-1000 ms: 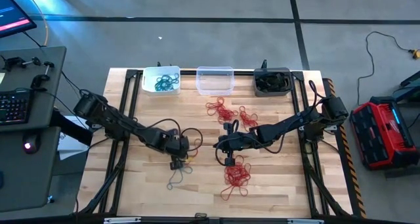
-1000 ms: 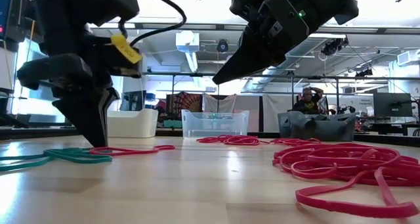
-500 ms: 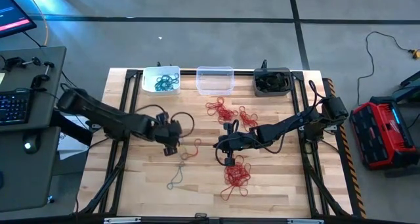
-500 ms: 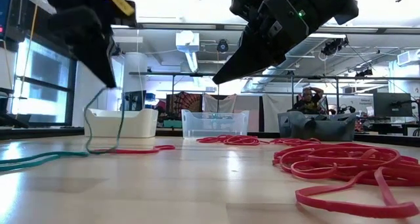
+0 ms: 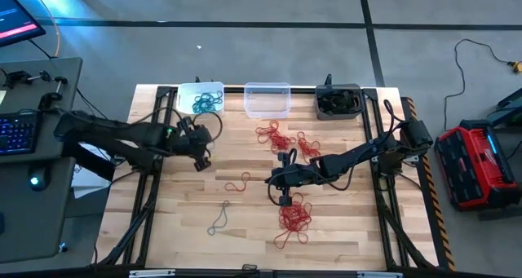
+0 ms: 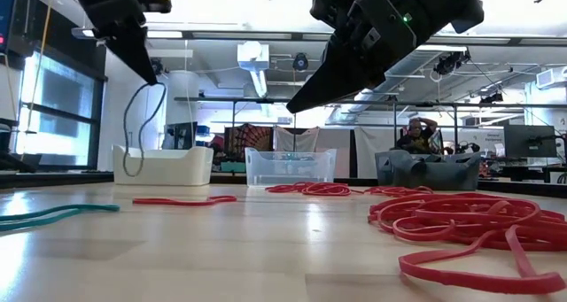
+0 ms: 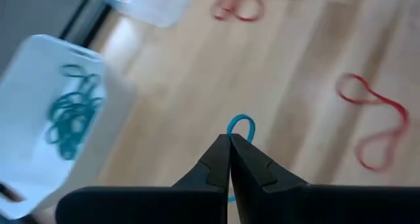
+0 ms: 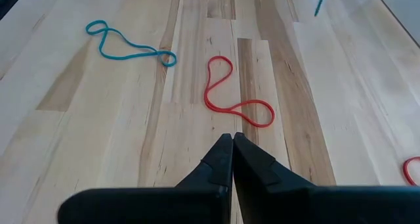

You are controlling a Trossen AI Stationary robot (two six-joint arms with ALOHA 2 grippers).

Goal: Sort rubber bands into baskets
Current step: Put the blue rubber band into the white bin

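Note:
My left gripper (image 5: 199, 161) hangs above the table's far left part, just near of the white basket (image 5: 201, 99), and is shut on a teal rubber band (image 6: 139, 129). The white basket holds more teal bands (image 7: 69, 115). Beside it stand the clear basket (image 5: 267, 99) and the dark grey basket (image 5: 338, 101). My right gripper (image 5: 273, 180) is shut and empty above the table's middle. Ahead of it a single red band (image 8: 233, 96) and a teal band (image 8: 128, 46) lie flat on the wood. Red bands lie in heaps (image 5: 294, 217). My left gripper pinches the teal band between its two fingers near the band's upper end, where a small loop (image 7: 240, 124) pokes out past the fingertips. The fingers slant downward. The rest of the band (image 6: 133, 151) hangs slack below them, clear of the table.
A second heap of red bands (image 5: 277, 135) lies near the clear basket. A black frame (image 5: 151, 131) runs along the table's sides. Bare wood lies between the two arms and along the near left.
My left gripper has risen from the table and gone toward the far left, toward the white basket, staying shut. The teal band it holds has been lifted: its lower end trailed on the wood half a second ago and now hangs clear. Another teal band stayed on the table.

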